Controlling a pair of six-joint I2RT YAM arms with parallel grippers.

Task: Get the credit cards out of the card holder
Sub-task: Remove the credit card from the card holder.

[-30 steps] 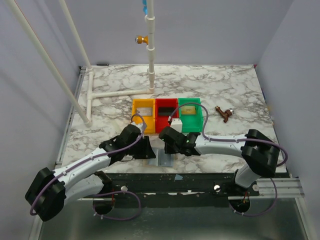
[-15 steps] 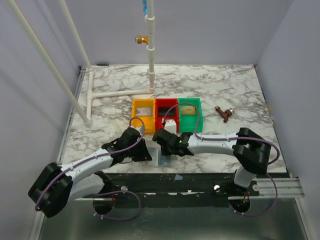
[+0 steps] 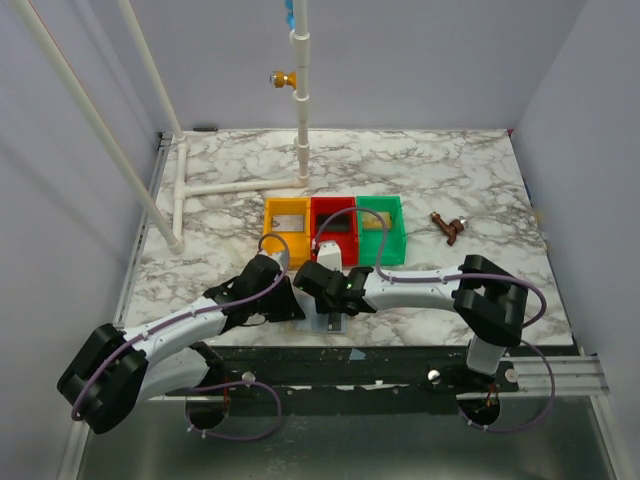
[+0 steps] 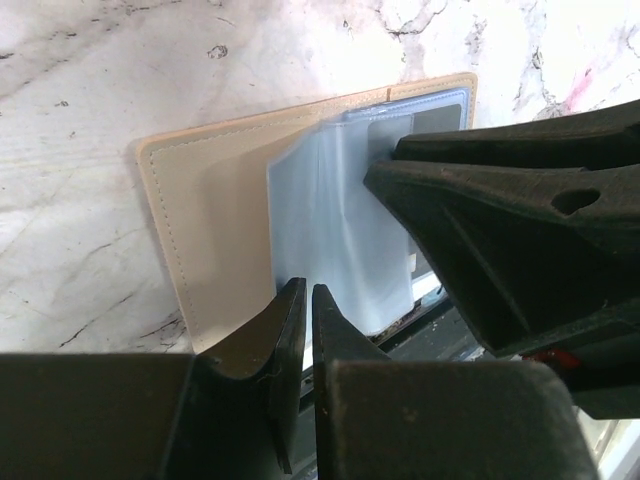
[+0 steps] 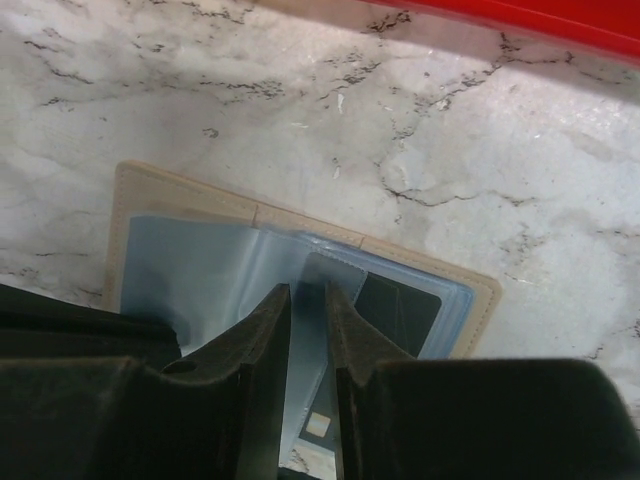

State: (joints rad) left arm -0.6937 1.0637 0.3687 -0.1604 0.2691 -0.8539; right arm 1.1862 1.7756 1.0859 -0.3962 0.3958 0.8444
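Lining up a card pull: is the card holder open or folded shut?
Open. The card holder lies spread on the table, tan border framing its grey-blue sleeves in both wrist views, a dark card showing inside.

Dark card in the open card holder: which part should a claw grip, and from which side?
Grip the dark card by its edge nearest the centre fold, coming from above on the fold side. It lies flat inside a clear sleeve, and the card holder's tan border closes the outer sides, so the fold side is probably the way out.
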